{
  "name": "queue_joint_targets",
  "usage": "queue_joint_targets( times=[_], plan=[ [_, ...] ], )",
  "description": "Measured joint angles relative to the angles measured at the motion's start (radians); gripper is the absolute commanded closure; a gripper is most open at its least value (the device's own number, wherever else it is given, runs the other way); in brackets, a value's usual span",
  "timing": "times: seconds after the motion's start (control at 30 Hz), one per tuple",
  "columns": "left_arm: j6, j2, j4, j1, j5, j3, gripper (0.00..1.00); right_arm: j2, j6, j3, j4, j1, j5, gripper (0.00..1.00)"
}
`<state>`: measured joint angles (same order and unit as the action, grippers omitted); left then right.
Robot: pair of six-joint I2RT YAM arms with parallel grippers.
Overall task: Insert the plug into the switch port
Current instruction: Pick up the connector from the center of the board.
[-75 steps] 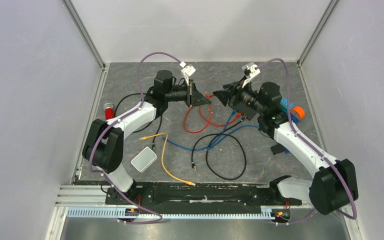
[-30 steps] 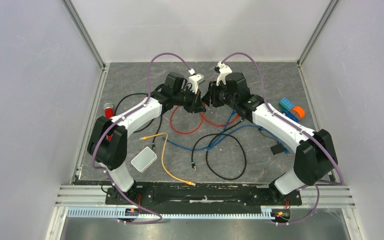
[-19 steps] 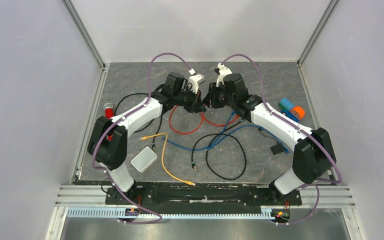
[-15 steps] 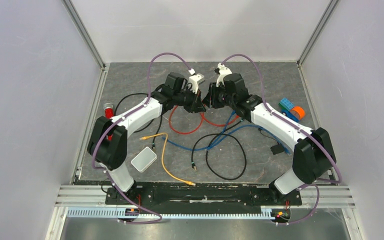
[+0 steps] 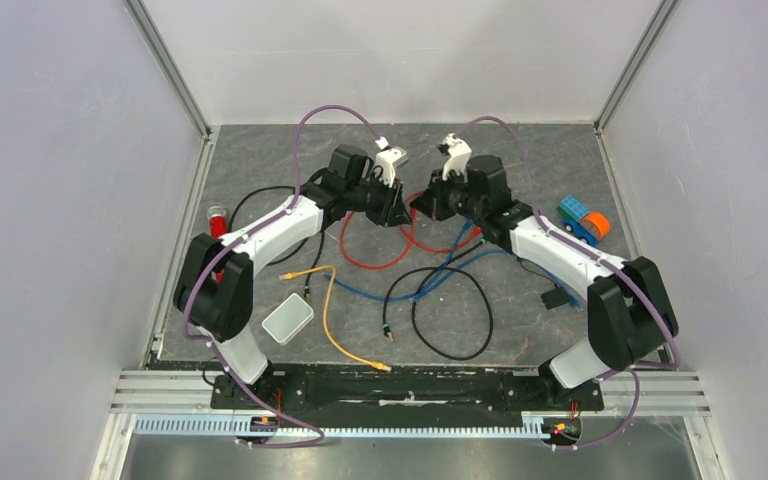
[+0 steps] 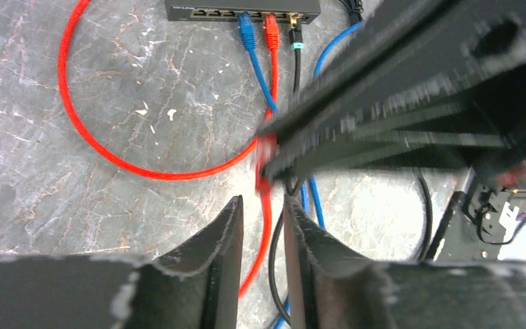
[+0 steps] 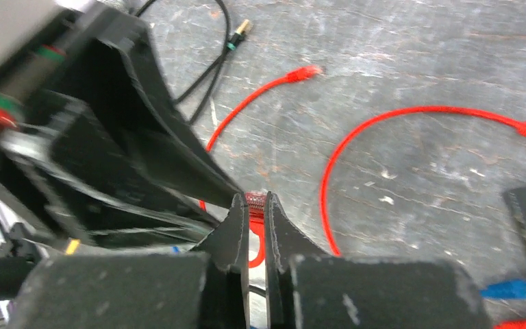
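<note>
between the wrists, above the mat (image 5: 260, 160): clamps red plug (image 7: 255, 202) in closed right gripper (image 7: 255, 199); straddles its cable (image 6: 266, 195) with parted left gripper (image 6: 261, 203); leaves switch (image 6: 243, 7) well apart, down ahead, probably nearer right arm.

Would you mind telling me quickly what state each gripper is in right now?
Left gripper: open, with the red cable running loose through the gap.
Right gripper: closed on the red plug.
</note>
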<state>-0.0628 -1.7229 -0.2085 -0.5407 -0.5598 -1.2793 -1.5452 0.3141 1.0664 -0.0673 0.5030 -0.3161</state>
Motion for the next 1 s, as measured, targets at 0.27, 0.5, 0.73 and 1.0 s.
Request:
queue_joint_targets(
  times=[0.27, 0.5, 0.73, 1.0],
  plan=[
    [0.003, 0.096, 0.012, 0.036, -0.133, 0.031, 0.46, 0.125, -0.257, -0.115, -0.093, -0.225, -0.178, 1.00],
    [0.003, 0.101, 0.043, 0.044, -0.269, -0.080, 0.47, 0.206, -0.189, -0.240, -0.486, -0.453, -0.493, 1.00],
    [-0.032, -0.005, 0.183, 0.039, -0.404, -0.199, 0.49, 0.074, 0.364, -0.337, -1.211, -0.497, -0.733, 1.00],
    [-0.037, -0.071, 0.286, 0.016, -0.446, -0.201, 0.47, 0.024, 0.589, -0.336, -1.380, -0.494, -0.837, 1.00]
  ],
)
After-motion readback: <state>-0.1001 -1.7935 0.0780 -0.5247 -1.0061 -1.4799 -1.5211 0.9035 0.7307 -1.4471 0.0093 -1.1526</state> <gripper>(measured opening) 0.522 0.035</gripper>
